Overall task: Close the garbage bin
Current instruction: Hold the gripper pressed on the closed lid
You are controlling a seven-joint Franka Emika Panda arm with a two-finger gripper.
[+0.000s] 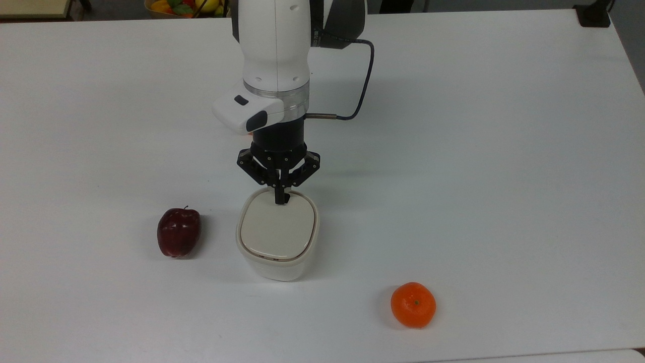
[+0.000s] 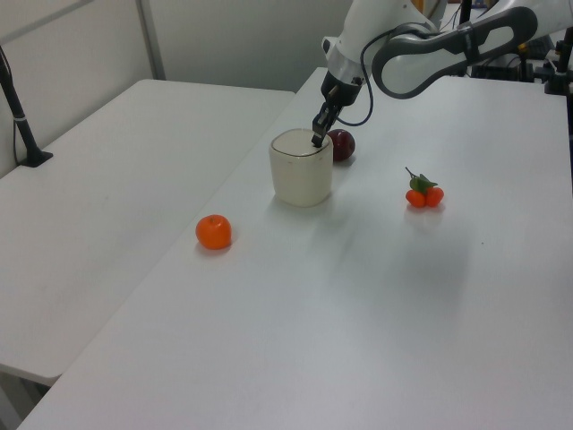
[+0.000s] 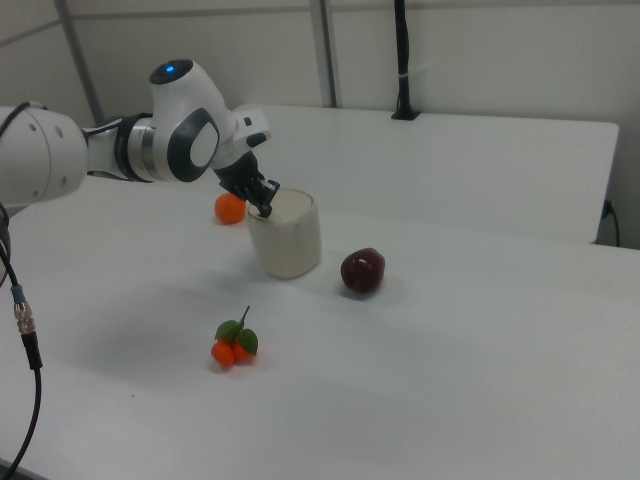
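The garbage bin (image 1: 274, 269) is a cream-white rounded tub standing mid-table, also seen as the garbage bin (image 2: 300, 175) and the garbage bin (image 3: 287, 240). Its beige lid (image 1: 277, 227) lies flat inside the rim. My gripper (image 1: 280, 199) points down at the lid's far edge in the top view, fingers shut together where the lid's tab sits; the tab itself is hidden by them. The same gripper (image 2: 316, 139) touches the bin's top rim in the left view, and the gripper (image 3: 265, 210) meets the bin's upper left in the right view.
A dark red apple (image 1: 179, 232) lies at the top view's left of the bin. An orange (image 1: 413, 304) sits toward the front right. A cluster of small tangerines with leaves (image 2: 424, 193) lies apart. A fruit bowl (image 1: 186, 6) is behind the table's far edge.
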